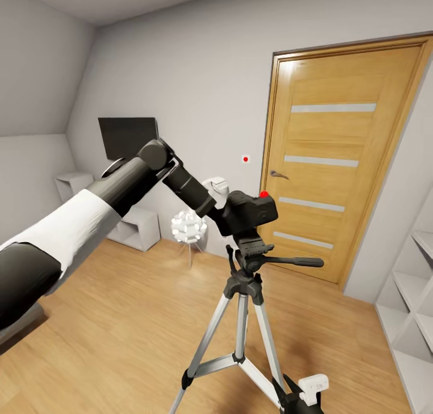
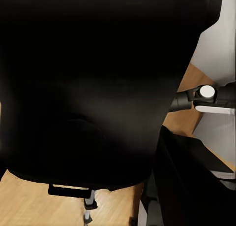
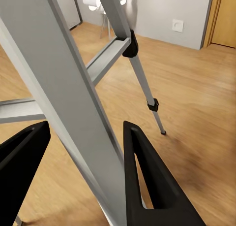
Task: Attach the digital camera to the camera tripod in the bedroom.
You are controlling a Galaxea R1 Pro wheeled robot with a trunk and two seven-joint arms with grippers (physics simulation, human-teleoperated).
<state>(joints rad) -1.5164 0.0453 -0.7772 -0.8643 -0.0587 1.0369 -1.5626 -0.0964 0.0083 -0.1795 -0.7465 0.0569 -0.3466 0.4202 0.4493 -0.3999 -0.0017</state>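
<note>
Mounting step was on: left gripper (image 1: pixel 224 213) clamped the camera (image 1: pixel 252 213) right over the tripod (image 1: pixel 246 282) head, right gripper (image 3: pixel 83 172) gaped around a leg, so next probably seating it squarely.

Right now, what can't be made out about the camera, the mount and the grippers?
- Head view: the left gripper jaws, hidden behind the digital camera.
- Left wrist view: the camera's black body blocks the seating on the camera tripod.
- Right wrist view: the right gripper straddles a tripod leg; contact unclear.
</note>
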